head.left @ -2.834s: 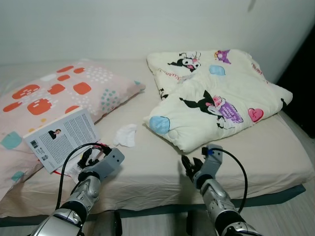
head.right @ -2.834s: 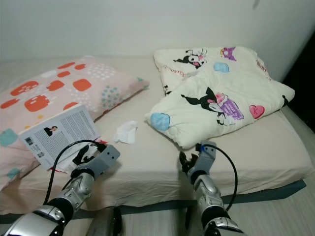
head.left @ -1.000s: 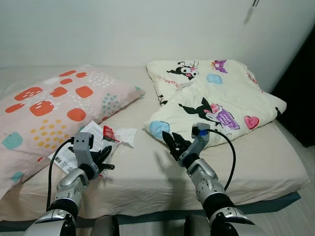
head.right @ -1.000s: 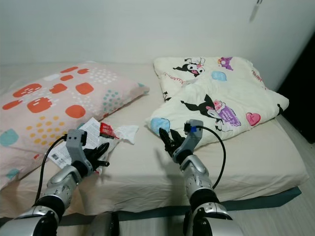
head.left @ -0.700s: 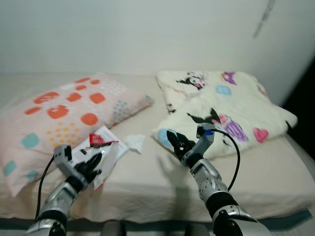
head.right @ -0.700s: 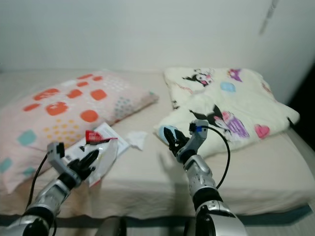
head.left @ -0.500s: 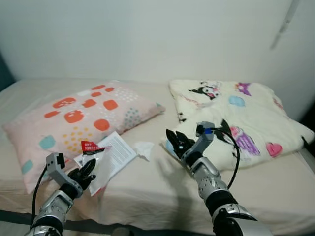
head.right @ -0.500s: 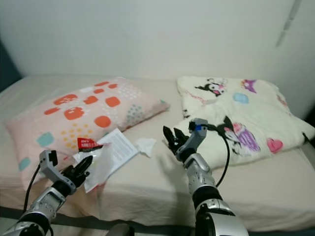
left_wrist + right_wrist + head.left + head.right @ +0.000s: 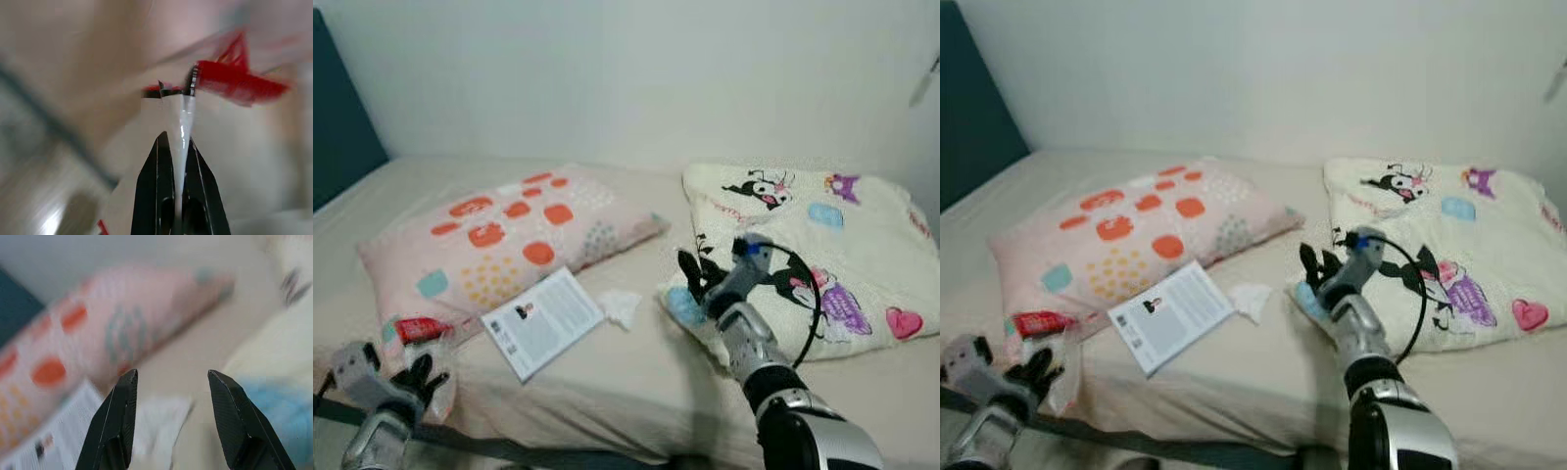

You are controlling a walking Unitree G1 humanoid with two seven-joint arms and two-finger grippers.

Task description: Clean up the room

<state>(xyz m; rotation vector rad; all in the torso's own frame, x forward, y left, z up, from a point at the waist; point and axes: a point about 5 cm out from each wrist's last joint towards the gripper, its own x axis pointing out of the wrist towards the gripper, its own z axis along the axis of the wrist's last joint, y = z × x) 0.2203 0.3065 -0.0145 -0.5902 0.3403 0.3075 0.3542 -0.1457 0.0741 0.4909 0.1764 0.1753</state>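
Observation:
My left gripper [image 9: 414,376] hangs low at the bed's near left edge, shut on a clear plastic wrapper [image 9: 419,328] with a red top. The left wrist view shows its fingers [image 9: 161,161] pinched on the wrapper's clear film [image 9: 180,122]. My right gripper [image 9: 695,273] is open and hovers over the sheet beside the folded cartoon blanket [image 9: 822,245]. A crumpled white tissue [image 9: 622,305] lies on the sheet to the left of the right gripper, and it appears between the fingertips in the right wrist view [image 9: 161,426]. A white book [image 9: 543,321] lies left of the tissue.
A pink pillow [image 9: 509,235] with orange patches leans behind the book. The bed [image 9: 636,392] reaches the white wall behind. A dark teal panel [image 9: 337,127] stands at the far left. The bed's dark lower edge [image 9: 1165,452] runs along the bottom.
The camera has swung left and risen. My left gripper carried the wrapper off the book, down to the bed's left edge. My right gripper rose from the sheet and stays open.

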